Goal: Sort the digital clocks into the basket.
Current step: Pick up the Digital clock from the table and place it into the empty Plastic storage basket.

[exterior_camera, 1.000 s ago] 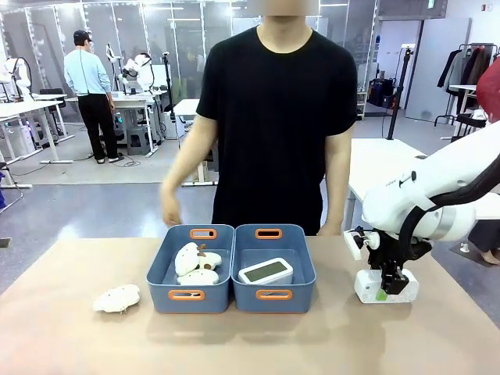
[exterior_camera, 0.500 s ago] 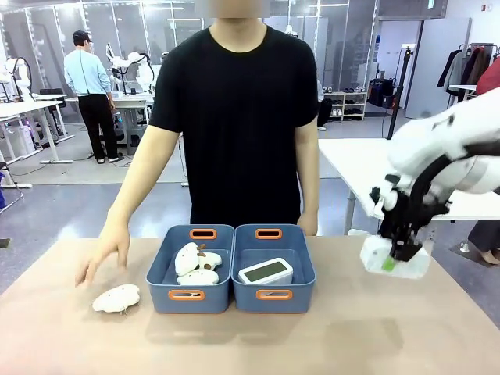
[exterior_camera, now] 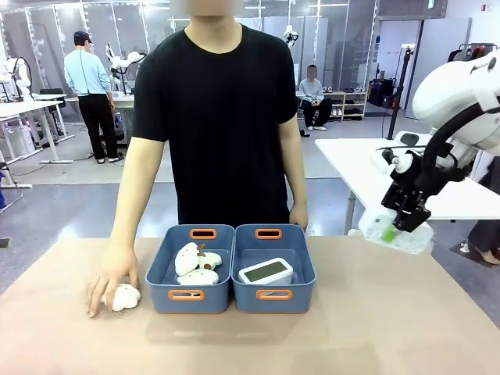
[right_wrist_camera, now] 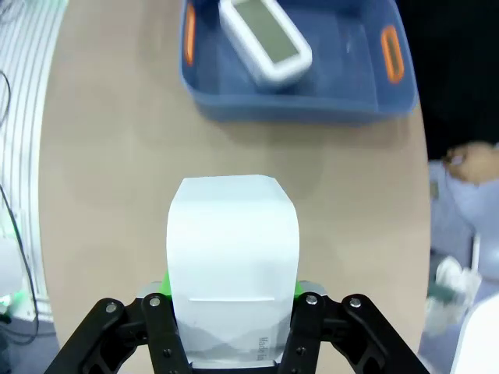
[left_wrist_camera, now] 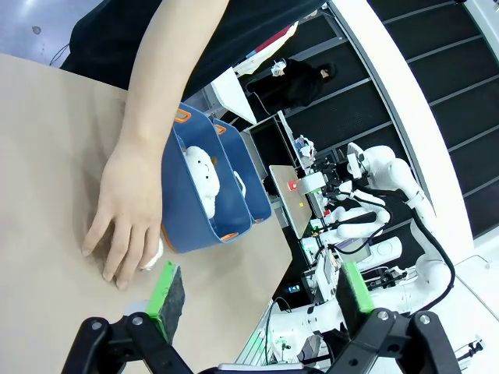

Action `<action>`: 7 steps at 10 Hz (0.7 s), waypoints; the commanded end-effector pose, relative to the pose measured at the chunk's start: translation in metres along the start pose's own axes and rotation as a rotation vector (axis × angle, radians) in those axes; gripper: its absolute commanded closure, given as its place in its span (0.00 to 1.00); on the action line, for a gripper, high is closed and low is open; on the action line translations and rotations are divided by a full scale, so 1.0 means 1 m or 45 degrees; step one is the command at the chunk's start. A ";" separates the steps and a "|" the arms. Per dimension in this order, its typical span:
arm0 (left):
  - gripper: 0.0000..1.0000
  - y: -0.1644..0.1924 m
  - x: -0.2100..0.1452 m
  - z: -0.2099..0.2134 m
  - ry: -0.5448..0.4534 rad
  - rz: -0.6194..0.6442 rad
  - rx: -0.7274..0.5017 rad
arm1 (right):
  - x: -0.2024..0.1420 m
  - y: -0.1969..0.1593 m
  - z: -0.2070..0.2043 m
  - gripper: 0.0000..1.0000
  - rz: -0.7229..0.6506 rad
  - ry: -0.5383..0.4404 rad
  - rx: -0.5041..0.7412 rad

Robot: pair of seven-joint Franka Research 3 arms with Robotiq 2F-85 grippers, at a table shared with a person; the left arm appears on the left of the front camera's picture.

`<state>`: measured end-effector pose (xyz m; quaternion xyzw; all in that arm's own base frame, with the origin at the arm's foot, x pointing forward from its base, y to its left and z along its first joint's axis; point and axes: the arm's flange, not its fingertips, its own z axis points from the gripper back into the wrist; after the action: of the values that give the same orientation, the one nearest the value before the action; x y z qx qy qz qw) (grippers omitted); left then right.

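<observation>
The right end effector was clamped on a white, rounded rectangular plastic digital clock, which hung tilted in the air at the right edge of the front frame, off the tan counter. In the right wrist view that end effector rose from the bottom centre. Its green pads pressed both sides of the held clock, whose plain white face was turned to the camera.

Well apart from it, at the top of that frame, sat the blue rectangular plastic basket with orange-rimmed handle slots. A second white digital clock lay inside, screen up. In the front view this basket stood at mid-counter, the second clock on its floor.

Touching its left side was a matching blue bin holding cream plush toys.

The left end effector was spread wide and gripping nothing, low in its wrist frame. Beyond it a person's hand rested on the counter over another cream plush toy, just beside the matching bin.
</observation>
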<state>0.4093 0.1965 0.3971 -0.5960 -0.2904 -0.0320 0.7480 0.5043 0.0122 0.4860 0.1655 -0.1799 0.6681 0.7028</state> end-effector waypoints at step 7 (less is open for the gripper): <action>0.00 0.000 0.003 0.001 0.024 -0.003 0.012 | -0.093 0.031 0.054 1.00 -0.035 -0.632 -0.025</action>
<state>0.4093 0.1965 0.3972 -0.5960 -0.2904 -0.0320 0.7480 0.4788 -0.0709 0.4910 0.2982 -0.3148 0.6150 0.6586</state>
